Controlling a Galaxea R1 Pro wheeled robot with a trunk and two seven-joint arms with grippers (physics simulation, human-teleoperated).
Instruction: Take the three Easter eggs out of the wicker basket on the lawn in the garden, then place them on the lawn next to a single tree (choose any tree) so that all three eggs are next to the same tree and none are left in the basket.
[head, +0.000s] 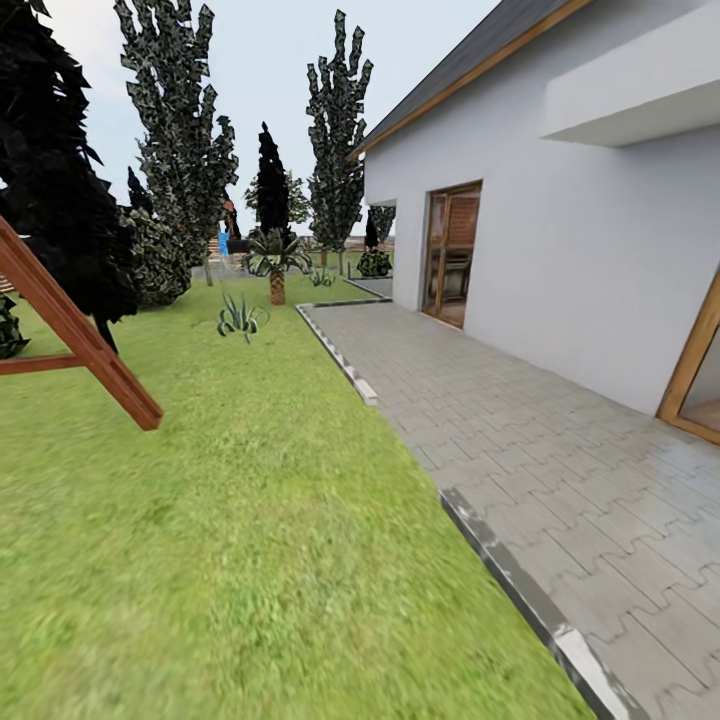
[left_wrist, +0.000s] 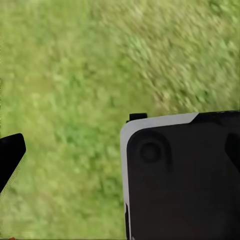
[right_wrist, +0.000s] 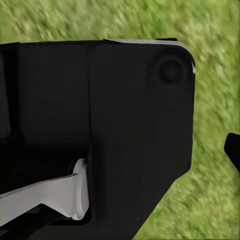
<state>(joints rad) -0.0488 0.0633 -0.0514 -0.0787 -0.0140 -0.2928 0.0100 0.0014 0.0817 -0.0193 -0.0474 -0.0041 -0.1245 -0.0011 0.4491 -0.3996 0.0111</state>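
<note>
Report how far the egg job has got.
Nothing looks done yet. The head view takes in lawn, grey paving, the white house and a short palm. Both wrist views look down at grass. Left: find the basket, move all three eggs beside one tree.

Bright green lawn, mottled with paler yellow-green flecks, meets grey paving laid in an interlocking zigzag pattern and edged by a curb of alternating dark grey and light grey blocks. The house has white walls, warm orange-brown wooden door frames and a dark grey roof with a tan trim. Reddish-brown timber beams cross the grass. Cone-shaped trees show dark green, almost black foliage speckled with lighter patches; the short palm has a brown scaly trunk and grey-green fronds. The sky is pale blue-white. Under both wrists, blurred green grass surrounds black robot housing with white-grey edges.
</note>
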